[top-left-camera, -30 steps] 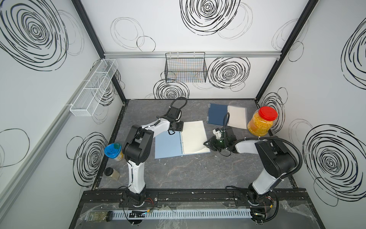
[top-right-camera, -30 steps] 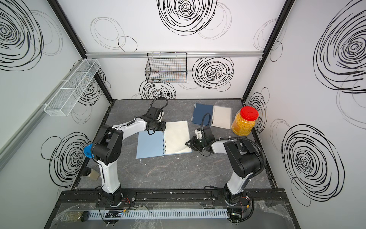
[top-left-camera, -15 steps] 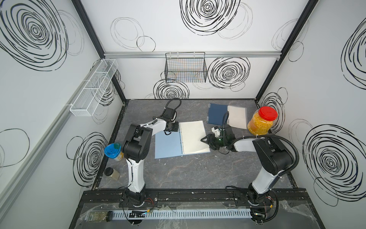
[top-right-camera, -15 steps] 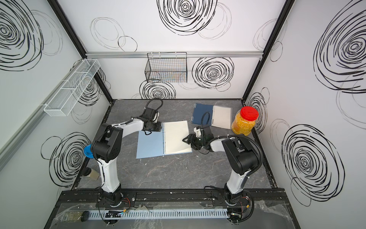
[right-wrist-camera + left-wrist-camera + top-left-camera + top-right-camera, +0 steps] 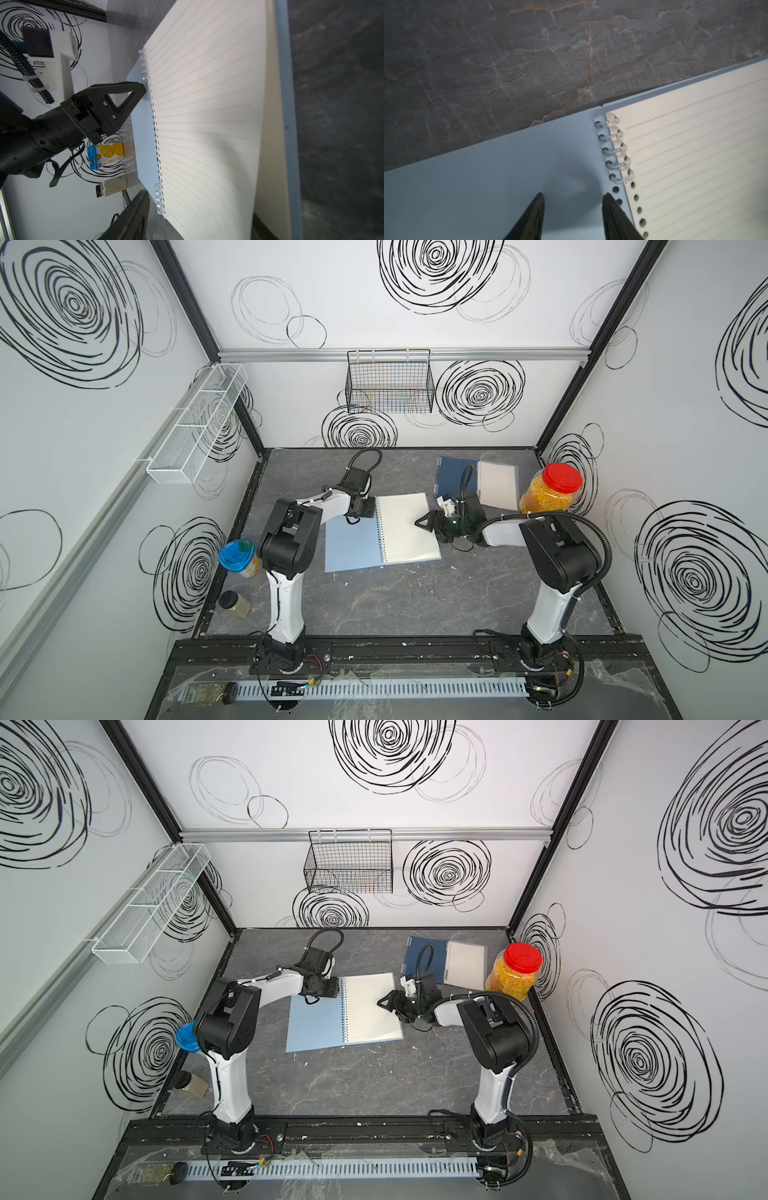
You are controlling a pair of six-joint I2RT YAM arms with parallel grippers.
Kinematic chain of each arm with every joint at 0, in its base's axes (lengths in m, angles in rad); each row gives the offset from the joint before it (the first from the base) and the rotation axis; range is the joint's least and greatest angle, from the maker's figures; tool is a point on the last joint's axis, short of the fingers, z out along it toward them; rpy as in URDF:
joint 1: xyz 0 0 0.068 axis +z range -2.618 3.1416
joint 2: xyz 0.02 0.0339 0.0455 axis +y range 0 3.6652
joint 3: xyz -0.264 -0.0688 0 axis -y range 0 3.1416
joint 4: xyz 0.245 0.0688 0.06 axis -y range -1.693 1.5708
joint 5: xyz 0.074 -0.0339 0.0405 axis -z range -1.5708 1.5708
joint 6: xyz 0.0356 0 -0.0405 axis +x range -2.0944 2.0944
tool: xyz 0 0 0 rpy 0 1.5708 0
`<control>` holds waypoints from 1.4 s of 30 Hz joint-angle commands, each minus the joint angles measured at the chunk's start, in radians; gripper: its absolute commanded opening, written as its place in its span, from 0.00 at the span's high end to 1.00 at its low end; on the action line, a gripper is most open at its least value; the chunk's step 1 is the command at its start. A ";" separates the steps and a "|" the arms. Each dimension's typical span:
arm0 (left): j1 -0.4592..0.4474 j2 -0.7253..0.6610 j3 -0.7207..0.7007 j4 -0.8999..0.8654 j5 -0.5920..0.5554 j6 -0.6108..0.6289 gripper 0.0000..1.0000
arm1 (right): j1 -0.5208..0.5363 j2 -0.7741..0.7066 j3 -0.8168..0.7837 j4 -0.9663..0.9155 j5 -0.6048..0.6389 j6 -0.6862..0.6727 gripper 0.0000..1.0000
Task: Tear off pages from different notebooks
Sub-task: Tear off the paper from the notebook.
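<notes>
On blue notebook [image 5: 353,543], left gripper [image 5: 573,195] — parted

Top views are bright, even; left wrist view dim, soft shadow on the blue notebook [image 5: 477,197].

Open notebook [image 5: 405,526] lies flat mid tabletop [image 5: 415,605], left claw [image 5: 572,199] over its opened-out cover right by the spiral, right claw [image 5: 423,523] at the opposite page edge. Behind it to the right, a second notebook [image 5: 453,472] and third notebook [image 5: 498,485] lie side by side, big jar [image 5: 548,493] just right of them. Small jar [image 5: 239,558] and little bottle [image 5: 235,603] sit at the left edge
</notes>
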 commanded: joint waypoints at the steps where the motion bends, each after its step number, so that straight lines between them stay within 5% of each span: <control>1: 0.000 0.050 0.011 -0.023 -0.026 0.019 0.51 | 0.001 0.032 0.074 -0.053 0.017 -0.068 0.38; 27: -0.002 0.059 0.010 -0.037 -0.011 0.016 0.52 | -0.055 0.331 0.662 -0.447 -0.007 -0.355 0.38; 42: -0.092 -0.051 -0.164 -0.015 -0.053 -0.048 0.53 | 0.001 0.349 0.755 -0.564 0.005 -0.484 0.46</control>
